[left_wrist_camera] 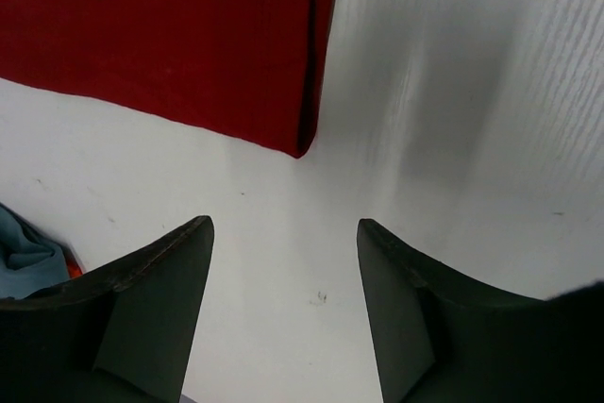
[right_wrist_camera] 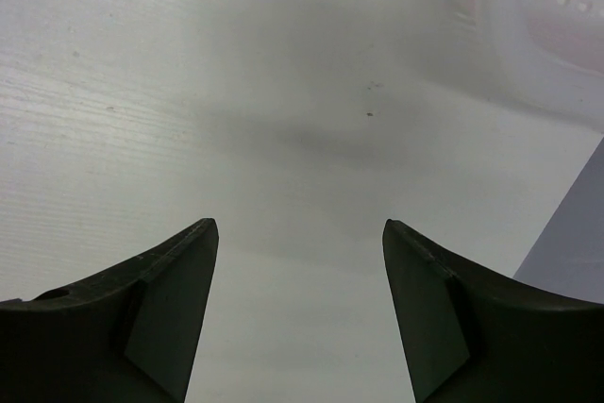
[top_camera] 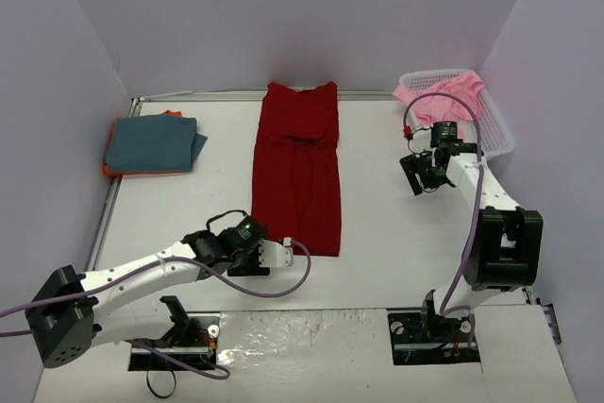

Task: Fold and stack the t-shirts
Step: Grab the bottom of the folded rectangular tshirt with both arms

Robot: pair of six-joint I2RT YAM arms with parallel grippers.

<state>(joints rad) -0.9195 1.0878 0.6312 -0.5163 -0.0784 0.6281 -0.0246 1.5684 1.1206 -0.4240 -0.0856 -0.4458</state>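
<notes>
The dark red t-shirt [top_camera: 297, 167] lies folded into a long strip down the middle of the table. One of its near corners shows in the left wrist view [left_wrist_camera: 189, 35]. The teal-blue t-shirt [top_camera: 151, 143] lies folded at the far left on top of the orange one [top_camera: 108, 169], of which only edges show. The light pink t-shirt [top_camera: 439, 96] is bunched in the white basket [top_camera: 498, 134]. My left gripper [top_camera: 250, 257] [left_wrist_camera: 283, 224] is open and empty over bare table just left of the red shirt's near end. My right gripper [top_camera: 420, 176] [right_wrist_camera: 299, 224] is open and empty over bare table near the basket.
The basket stands at the back right against the wall, and its corner shows in the right wrist view [right_wrist_camera: 538, 25]. Walls close the table on the left, back and right. Purple cables hang from both arms. The arm bases sit at the near edge.
</notes>
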